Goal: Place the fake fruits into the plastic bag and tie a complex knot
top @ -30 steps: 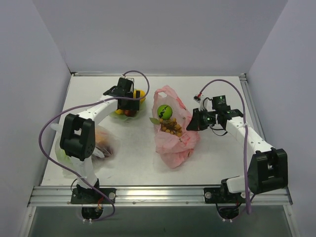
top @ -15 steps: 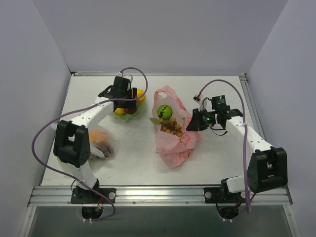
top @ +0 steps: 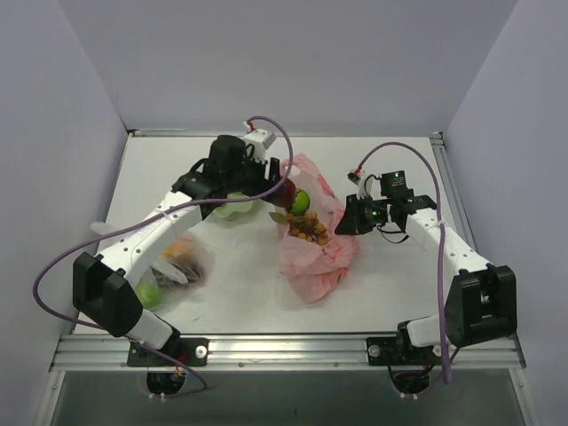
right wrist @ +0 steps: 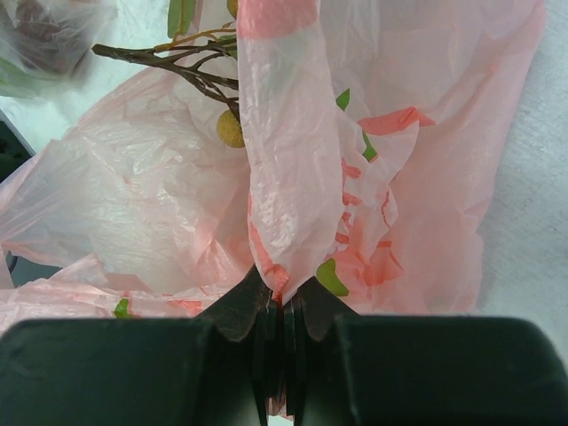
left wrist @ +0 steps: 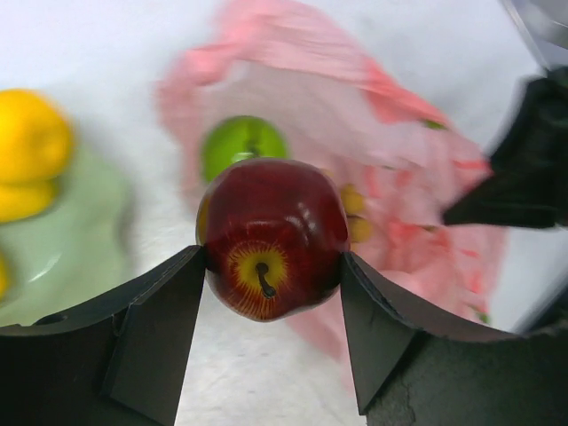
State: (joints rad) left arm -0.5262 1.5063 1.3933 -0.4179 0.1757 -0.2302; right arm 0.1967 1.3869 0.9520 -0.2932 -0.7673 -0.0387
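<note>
Grips a glossy red apple (left wrist: pixel 271 235) in the left gripper (left wrist: pixel 271 277), one matte black finger pressed flat against each rounded flank, yellow-flecked stem dimple turned toward the wrist camera. Holds it in the air over the far middle of the tabletop (top: pixel 399 160), at the far-left rim of the plastic bag (top: pixel 315 253).

Sprawls thin, crinkly and translucent pink across the middle of the tabletop, printed with darker red-pink and small green marks, mouth gaping upward. Shows inside that mouth a smooth, round green fruit (top: pixel 300 202) and, just nearer, a knobbly brown grape bunch (top: pixel 308 229) on thin, dark, twiggy stems.

Pinches a bunched fold of the pink film at the bag's right side in the right gripper (right wrist: pixel 282 319), black fingers shut tight on the plastic with no gap between them.

Beyond the apple, in the left wrist view, shows a blurred yellow-orange citrus (left wrist: pixel 31 142) on a pale green dish (top: pixel 232 210) toward the far-left part of the tabletop, mostly hidden under the left arm (top: pixel 169 217) from above.

Near the left edge, shows a clear colourless bag (top: pixel 177 262), wrinkled and shiny, with orange and green rounded shapes inside.
</note>
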